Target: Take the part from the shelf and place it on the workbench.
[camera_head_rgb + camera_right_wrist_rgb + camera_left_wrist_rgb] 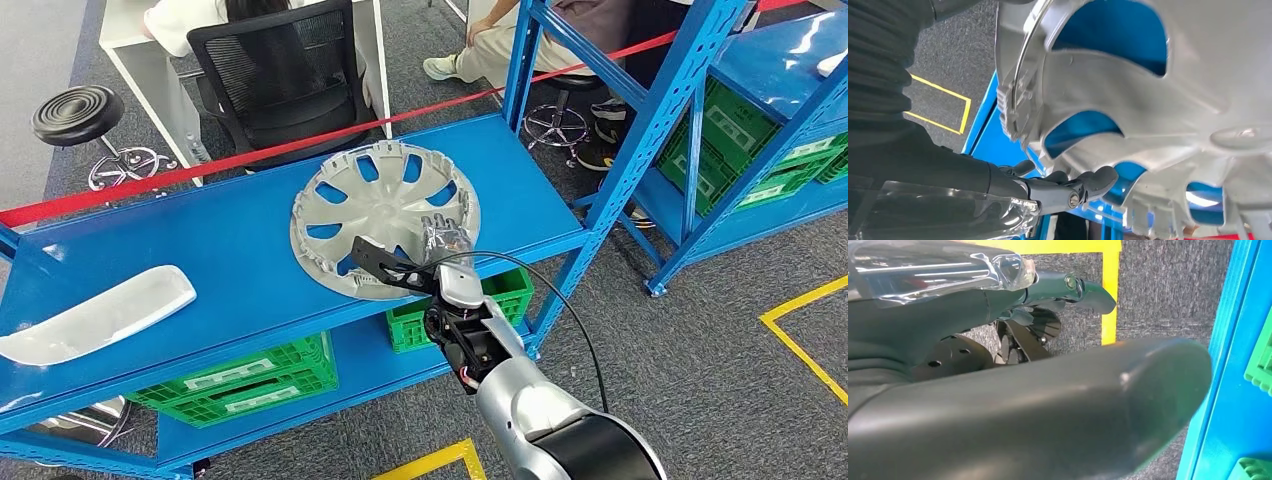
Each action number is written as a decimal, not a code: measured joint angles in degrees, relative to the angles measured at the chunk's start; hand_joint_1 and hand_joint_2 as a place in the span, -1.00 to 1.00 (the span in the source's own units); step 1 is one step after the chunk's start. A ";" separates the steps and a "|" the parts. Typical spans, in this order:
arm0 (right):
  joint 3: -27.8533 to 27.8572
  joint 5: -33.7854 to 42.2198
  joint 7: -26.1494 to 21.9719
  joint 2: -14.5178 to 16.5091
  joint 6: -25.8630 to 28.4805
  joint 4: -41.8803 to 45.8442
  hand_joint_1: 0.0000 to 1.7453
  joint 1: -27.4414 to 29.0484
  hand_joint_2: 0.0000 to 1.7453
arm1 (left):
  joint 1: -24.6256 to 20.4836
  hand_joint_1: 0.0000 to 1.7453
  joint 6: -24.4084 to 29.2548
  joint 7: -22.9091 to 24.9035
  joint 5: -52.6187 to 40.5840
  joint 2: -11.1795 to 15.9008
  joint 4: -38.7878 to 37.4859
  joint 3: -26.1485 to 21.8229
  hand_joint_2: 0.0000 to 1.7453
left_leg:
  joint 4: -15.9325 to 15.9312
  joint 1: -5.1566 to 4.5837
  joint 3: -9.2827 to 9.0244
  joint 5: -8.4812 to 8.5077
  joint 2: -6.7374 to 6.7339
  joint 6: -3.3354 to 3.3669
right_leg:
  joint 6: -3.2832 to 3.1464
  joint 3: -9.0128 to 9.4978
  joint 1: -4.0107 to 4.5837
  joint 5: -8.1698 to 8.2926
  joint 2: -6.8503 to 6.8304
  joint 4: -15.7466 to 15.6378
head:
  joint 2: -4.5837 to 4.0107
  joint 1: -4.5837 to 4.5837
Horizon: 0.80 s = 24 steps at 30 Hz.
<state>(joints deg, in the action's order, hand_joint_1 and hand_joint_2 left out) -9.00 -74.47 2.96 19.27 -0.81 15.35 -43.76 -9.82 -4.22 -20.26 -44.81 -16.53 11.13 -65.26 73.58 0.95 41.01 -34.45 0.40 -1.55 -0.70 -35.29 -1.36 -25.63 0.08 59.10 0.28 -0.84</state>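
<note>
A grey wheel cover (385,215) lies on the blue shelf (200,240), near its front right part. My right hand (447,238) reaches over the cover's near right edge. In the right wrist view its dark fingers (1098,180) hover open above the wheel cover (1148,100). The cover's rim is not held between fingers and thumb, and the thumb stands apart from it. My left hand (998,390) hangs low beside the shelf frame, above the carpet, and holds nothing.
A white curved part (100,315) lies at the shelf's left front. Green crates (240,385) stand on the lower level. A blue upright (640,150) rises to the right, with a second rack (760,130) beyond. Red tape (300,145) crosses behind; a person sits in a black chair (280,70).
</note>
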 joint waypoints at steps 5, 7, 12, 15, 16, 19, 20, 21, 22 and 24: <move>0.09 -0.01 -0.03 0.16 -0.09 -0.04 -1.00 0.14 1.00 | -0.14 -1.00 0.00 -0.02 0.44 0.01 0.00 0.00 -1.00 | -15.69 0.60 -7.61 7.14 -0.26 -0.50 | 1.60 0.47 -0.59 -0.32 0.20 0.01 | 0.01 0.02; 0.13 -0.02 -0.02 0.09 -0.09 -0.05 -1.00 0.28 1.00 | -0.12 -1.00 0.00 -0.02 0.55 -0.04 0.00 0.00 -1.00 | -16.09 0.55 -7.81 7.25 0.14 0.09 | 1.29 0.51 -0.49 -0.26 0.22 -0.16 | 0.01 0.11; 0.15 -0.07 -0.01 0.07 -0.10 -0.08 -1.00 0.45 1.00 | -0.07 -1.00 0.00 -0.02 0.61 -0.05 0.00 0.00 -1.00 | -16.07 0.44 -7.78 7.35 0.39 0.79 | 1.42 1.30 -0.49 0.33 0.11 -1.40 | 0.01 0.11; 0.15 -0.18 0.03 0.07 -0.11 -0.08 -1.00 0.46 1.00 | -0.07 -1.00 0.02 -0.02 0.63 -0.05 0.00 0.00 -1.00 | -16.04 0.35 -7.76 7.28 0.35 1.12 | 2.06 1.44 -0.53 0.52 0.11 -1.76 | 0.01 0.09; 0.15 -0.22 0.04 0.08 -0.11 -0.09 -1.00 0.47 1.00 | -0.07 -1.00 0.02 -0.02 0.63 -0.05 0.00 0.00 -1.00 | -16.03 0.32 -7.75 7.26 0.34 1.15 | 2.33 1.46 -0.56 0.55 0.11 -1.82 | 0.01 0.10; 0.14 -0.74 0.04 0.09 -0.11 -0.13 -1.00 0.58 1.00 | -0.07 -1.00 0.02 -0.03 0.63 -0.05 0.00 0.00 -1.00 | -16.00 0.24 -7.72 7.23 0.34 1.19 | 3.08 1.45 -0.65 0.56 0.11 -1.90 | 0.01 0.07; 0.14 -0.99 0.01 0.08 -0.10 -0.14 -1.00 0.64 1.00 | -0.07 -1.00 0.02 -0.04 0.63 -0.05 0.00 0.00 -1.00 | -16.01 0.23 -7.72 7.23 0.34 1.20 | 3.15 1.44 -0.65 0.56 0.12 -1.90 | 0.01 0.06; 0.14 -1.16 -0.03 0.08 -0.10 -0.14 -1.00 0.69 1.00 | -0.07 -1.00 0.02 -0.06 0.64 -0.05 0.00 0.00 -1.00 | -16.02 0.23 -7.72 7.23 0.34 1.20 | 3.16 1.42 -0.65 0.55 0.12 -1.89 | 0.01 0.05; 0.14 -1.20 -0.07 0.07 -0.09 -0.14 -1.00 0.72 1.00 | -0.07 -1.00 0.02 -0.10 0.65 -0.05 0.00 0.00 -1.00 | -16.04 0.24 -7.73 7.23 0.34 1.20 | 3.17 1.41 -0.64 0.54 0.12 -1.89 | 0.01 0.05; 0.15 -1.11 -0.05 0.05 -0.09 -0.16 -1.00 0.73 1.00 | -0.06 -1.00 0.02 -0.19 0.69 -0.05 0.00 0.00 -1.00 | -16.08 0.26 -7.75 7.23 0.33 1.20 | 3.18 1.38 -0.61 0.53 0.12 -1.86 | 0.01 0.05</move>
<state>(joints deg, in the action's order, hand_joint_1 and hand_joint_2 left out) -8.85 -75.58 2.91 19.33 -0.90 15.20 -43.03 -9.89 -4.20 -20.45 -44.11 -16.58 11.13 -65.26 57.50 1.22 33.26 -27.22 0.73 -0.35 2.48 -33.91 -1.96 -25.09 0.20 57.25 0.28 -0.79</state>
